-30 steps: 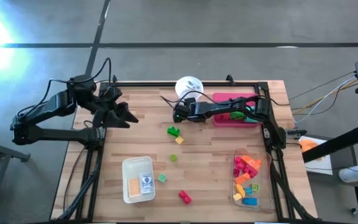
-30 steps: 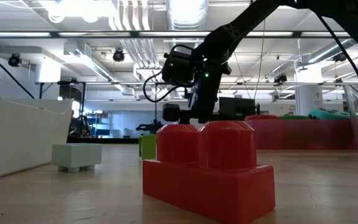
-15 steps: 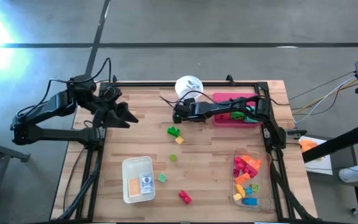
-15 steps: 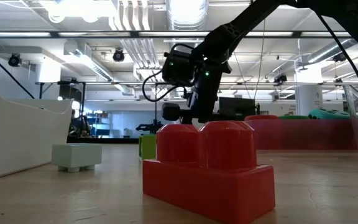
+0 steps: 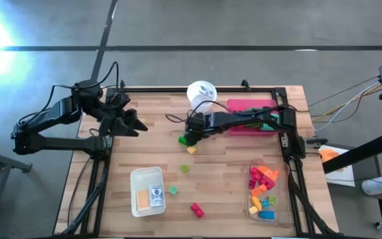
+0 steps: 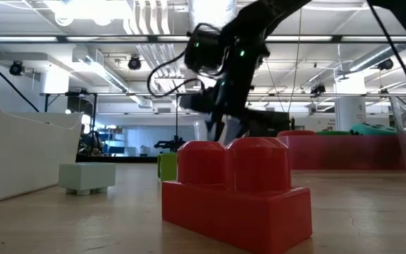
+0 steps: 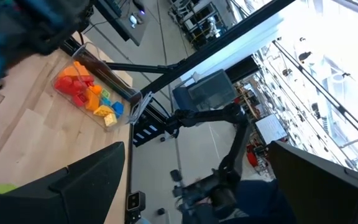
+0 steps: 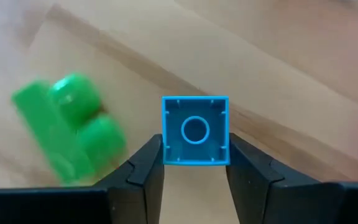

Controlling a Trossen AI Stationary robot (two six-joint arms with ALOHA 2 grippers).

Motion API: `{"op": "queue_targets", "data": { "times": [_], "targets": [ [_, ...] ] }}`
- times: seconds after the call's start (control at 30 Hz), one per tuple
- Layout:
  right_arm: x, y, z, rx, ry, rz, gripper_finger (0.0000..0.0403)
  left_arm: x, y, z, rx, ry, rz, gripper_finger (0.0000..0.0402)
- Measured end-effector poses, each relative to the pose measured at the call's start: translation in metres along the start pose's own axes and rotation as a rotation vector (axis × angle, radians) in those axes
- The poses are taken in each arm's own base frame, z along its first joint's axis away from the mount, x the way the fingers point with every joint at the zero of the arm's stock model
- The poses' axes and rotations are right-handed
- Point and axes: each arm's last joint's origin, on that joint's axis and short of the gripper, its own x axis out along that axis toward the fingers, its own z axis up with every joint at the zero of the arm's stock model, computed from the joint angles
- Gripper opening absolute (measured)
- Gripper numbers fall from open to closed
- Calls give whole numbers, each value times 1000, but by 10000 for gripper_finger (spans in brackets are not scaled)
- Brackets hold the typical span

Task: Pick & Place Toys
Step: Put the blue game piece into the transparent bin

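Now that the right gripper point(image 8: 194, 168) has swung from the white cup point(image 5: 201, 91) to beside the green brick point(image 8: 70, 127), its fingers clamp a blue brick point(image 8: 195, 130), ready for placing.

A blue brick point(image 8: 195, 130), hollow underside showing, is sitting clamped between the right end effector's point(image 8: 194, 163) fingers, just beside a green brick point(image 8: 70, 127) lying on the table point(image 5: 231, 179). Yellow point(image 5: 191, 150), small green point(image 5: 185, 168), and red bricks point(image 5: 197, 210) are lying scattered farther along; more are filling the clear tray point(image 5: 252, 211).
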Motion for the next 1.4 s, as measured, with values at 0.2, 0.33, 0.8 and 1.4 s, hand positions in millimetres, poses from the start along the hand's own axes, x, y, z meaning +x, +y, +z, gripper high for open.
{"op": "queue_targets", "data": {
  "times": [0.2,0.33,0.8,1.4],
  "targets": [
    [-62,-3,-14,-172,63,38,128,0,0,0,10,0,0,399],
    [-112,-8,-24,-238,121,161,128,0,0,0,9,1,1,399],
    [-252,-57,-102,-238,327,290,128,0,1,0,6,-3,9,399],
    [-245,-62,-234,-254,598,187,128,0,1,0,-4,-1,12,399]
  ]
}}
